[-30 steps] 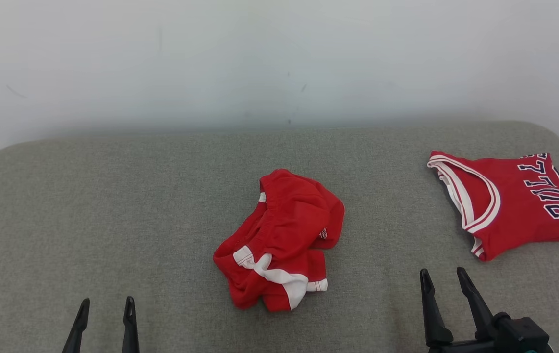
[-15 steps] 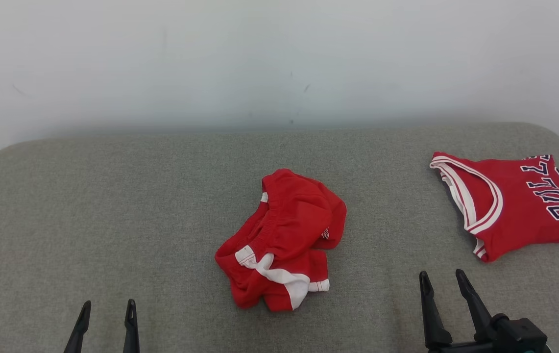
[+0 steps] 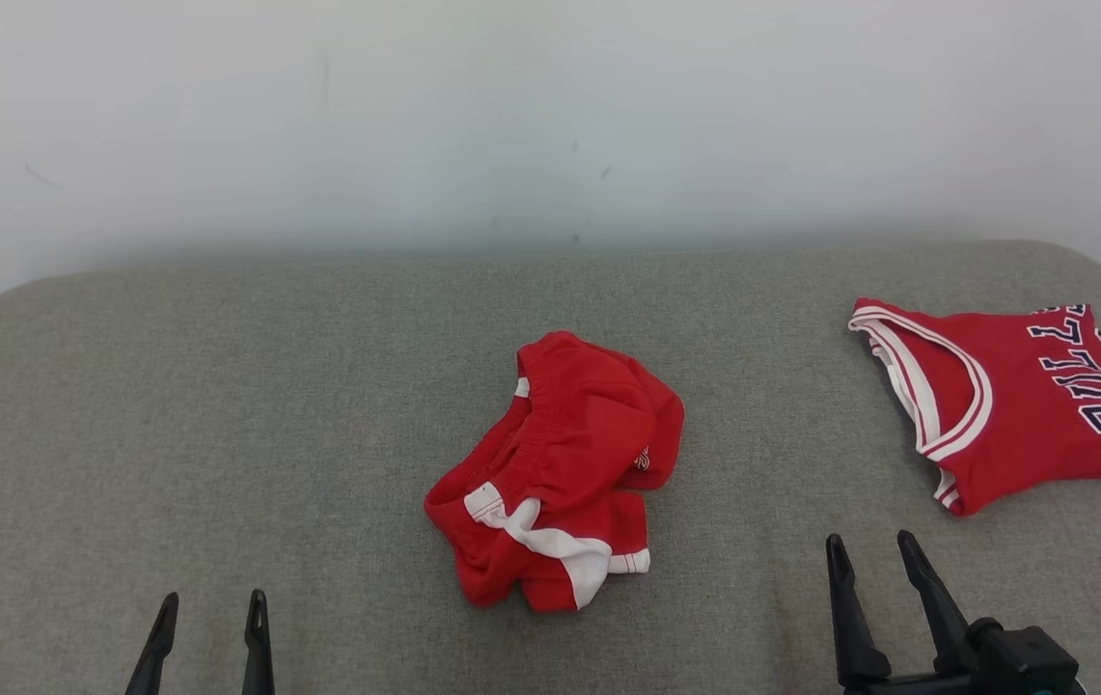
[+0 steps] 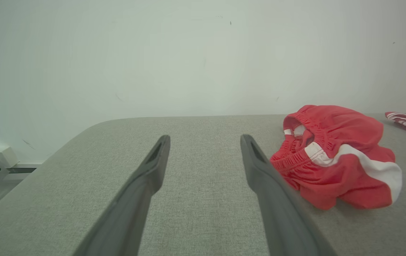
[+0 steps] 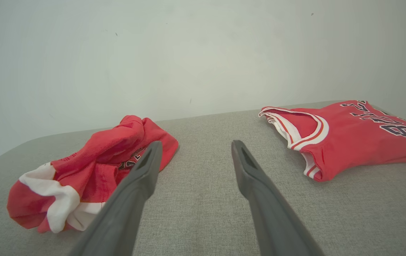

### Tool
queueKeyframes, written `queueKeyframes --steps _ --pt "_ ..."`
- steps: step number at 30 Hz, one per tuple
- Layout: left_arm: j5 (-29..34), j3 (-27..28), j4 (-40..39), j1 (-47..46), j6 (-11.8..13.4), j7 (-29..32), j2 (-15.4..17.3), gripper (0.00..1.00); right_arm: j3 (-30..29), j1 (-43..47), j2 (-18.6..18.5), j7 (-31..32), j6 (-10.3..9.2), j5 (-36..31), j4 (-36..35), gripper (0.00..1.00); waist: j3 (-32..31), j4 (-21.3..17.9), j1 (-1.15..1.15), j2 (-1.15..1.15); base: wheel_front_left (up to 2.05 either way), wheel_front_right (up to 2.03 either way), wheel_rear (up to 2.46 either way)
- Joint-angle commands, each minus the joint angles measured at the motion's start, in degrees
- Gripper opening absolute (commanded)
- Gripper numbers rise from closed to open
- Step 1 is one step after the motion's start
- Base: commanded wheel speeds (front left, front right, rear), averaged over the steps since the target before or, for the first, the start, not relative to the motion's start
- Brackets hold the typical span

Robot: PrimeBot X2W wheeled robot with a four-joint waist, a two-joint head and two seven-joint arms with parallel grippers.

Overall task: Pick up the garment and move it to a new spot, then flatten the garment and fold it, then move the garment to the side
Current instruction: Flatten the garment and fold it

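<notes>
red shorts [image 3: 555, 473] (white stripe), grey surface [image 3: 222, 405]

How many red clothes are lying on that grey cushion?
2. Crumpled red shorts lie in the middle of the grey surface; a flat red jersey sits at its right end. Nothing seems hidden.

Small change only. The head camera nudged, so the whole head view slid a touch right and down: marks on the wall [image 3: 550, 116], the back edge of the grey padded surface [image 3: 222, 386], the crumpled red shorts [image 3: 555, 473] and the folded red jersey [image 3: 1008, 405] all drift together. The clothes themselves have not moved. The left gripper [image 3: 212, 597] and right gripper [image 3: 868, 536] both have their fingertips slightly lower in frame than a second ago. The shorts now sit marginally further right of the left fingers, and the jersey a shade further right of the right fingers. Most of the drift came in the first half second.
</notes>
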Motion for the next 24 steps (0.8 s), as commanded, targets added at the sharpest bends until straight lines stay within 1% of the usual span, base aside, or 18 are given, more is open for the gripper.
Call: queueKeyframes --steps 1,19,24 --pt "0.0 0.2 -0.2 0.5 -0.3 -0.2 -0.2 1.0 0.1 0.2 0.0 0.0 0.02 0.3 0.1 1.0 0.1 0.0 0.0 0.0 0.0 0.0 0.0" --pt "0.0 0.3 -0.4 0.7 -0.2 -0.2 -0.2 1.0 0.2 0.4 0.0 0.0 0.02 0.1 0.2 1.0 0.3 -0.2 0.0 0.0 0.0 0.0 0.0" --pt "0.1 0.0 0.1 -1.1 -0.3 -0.2 -0.2 1.0 0.4 0.3 0.0 0.0 0.02 0.0 0.2 1.0 0.4 -0.1 0.0 0.0 0.0 0.0 0.0"
